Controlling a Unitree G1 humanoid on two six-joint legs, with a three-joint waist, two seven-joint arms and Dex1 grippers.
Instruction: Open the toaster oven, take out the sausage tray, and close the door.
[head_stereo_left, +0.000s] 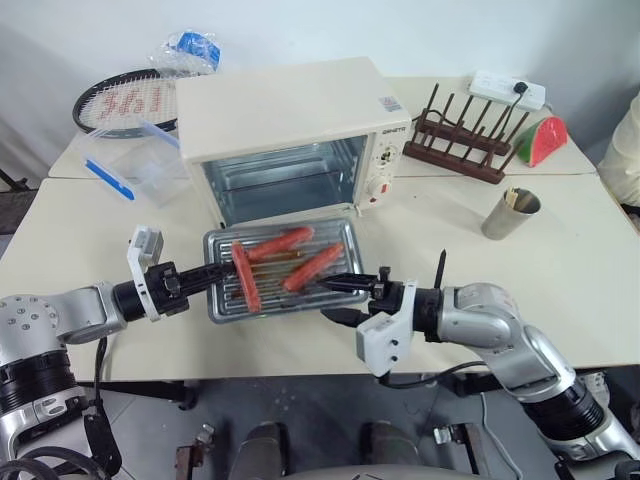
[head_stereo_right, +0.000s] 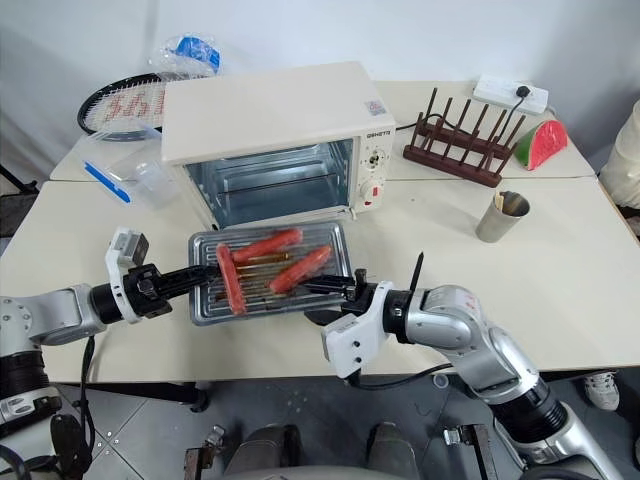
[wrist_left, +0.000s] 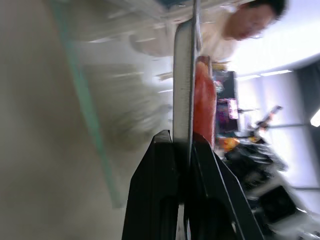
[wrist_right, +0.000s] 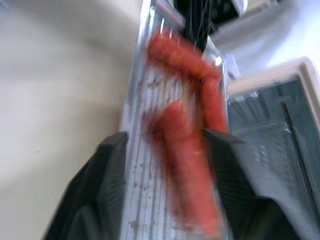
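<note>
On the cream table (head_stereo_left: 560, 260), in front of the toaster oven (head_stereo_left: 290, 120), the sausage tray (head_stereo_left: 285, 268) is held out of the oven cavity, level with three red sausages (head_stereo_left: 280, 243) lying across its ridged bottom. Left gripper (head_stereo_left: 200, 277): fingers clamped on the tray's left rim, the wrist view showing the thin metal edge pinched between the two black fingers (wrist_left: 160, 195). Right gripper (head_stereo_left: 345, 290): at the tray's right edge, its jaws spread apart on either side of the rim, one finger above and one below, not pressing the metal. Oven interior exposed, the rack visible inside; the door itself is not in view. To the left of the oven: a racket (head_stereo_left: 120, 105) and a clear plastic box (head_stereo_left: 135, 160); to the right, a wooden rack (head_stereo_left: 462, 135), a watermelon slice (head_stereo_left: 540, 140) and a metal cup (head_stereo_left: 512, 213)
</note>
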